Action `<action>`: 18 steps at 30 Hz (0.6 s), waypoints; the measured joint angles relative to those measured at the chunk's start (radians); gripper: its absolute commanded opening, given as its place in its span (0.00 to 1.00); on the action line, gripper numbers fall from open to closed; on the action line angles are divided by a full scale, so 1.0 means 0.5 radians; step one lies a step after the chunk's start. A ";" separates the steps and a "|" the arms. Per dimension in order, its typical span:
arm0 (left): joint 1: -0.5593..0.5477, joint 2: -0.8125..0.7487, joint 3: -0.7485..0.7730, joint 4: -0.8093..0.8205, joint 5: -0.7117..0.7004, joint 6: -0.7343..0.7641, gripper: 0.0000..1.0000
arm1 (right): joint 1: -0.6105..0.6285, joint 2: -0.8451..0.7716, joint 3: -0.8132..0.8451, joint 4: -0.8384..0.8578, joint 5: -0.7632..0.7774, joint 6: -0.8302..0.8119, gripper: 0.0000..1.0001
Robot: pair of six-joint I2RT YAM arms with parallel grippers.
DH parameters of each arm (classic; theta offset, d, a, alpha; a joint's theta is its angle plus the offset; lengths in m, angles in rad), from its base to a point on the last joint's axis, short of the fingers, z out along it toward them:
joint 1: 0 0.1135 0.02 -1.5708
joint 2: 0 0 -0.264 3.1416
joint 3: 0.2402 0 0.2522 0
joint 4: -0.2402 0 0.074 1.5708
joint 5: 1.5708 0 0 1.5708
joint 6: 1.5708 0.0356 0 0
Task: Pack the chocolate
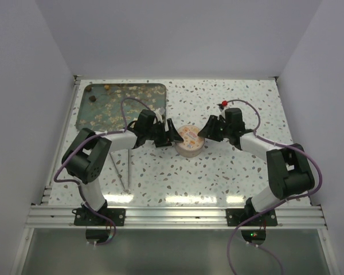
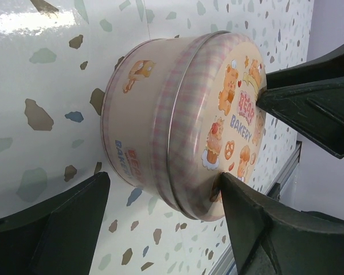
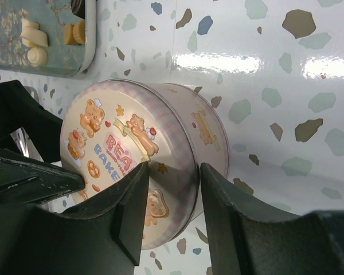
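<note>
A round metal tin printed with bears stands mid-table with its lid on. My left gripper is open at its left side. In the left wrist view one finger touches the lid's edge, and the other finger stands apart from the tin. My right gripper is open astride the lid's rim, with one finger over the lid top and one beside the wall of the tin. Chocolate, pale lumps here, lies on the tray. The top view shows the chocolate as several lumps.
The dark green tray sits at the table's back left, printed with a blossom pattern. Two thin metal rods lie near the left arm. A small red object sits behind the right gripper. White walls close in three sides.
</note>
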 measured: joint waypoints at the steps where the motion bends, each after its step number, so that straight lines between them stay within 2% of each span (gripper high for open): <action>1: 0.002 0.002 0.000 0.002 0.008 -0.008 0.81 | 0.004 0.000 0.005 -0.011 0.006 -0.012 0.45; 18: 0.063 0.085 -0.042 0.153 0.187 -0.158 0.78 | 0.069 0.000 0.102 -0.159 0.142 -0.184 0.47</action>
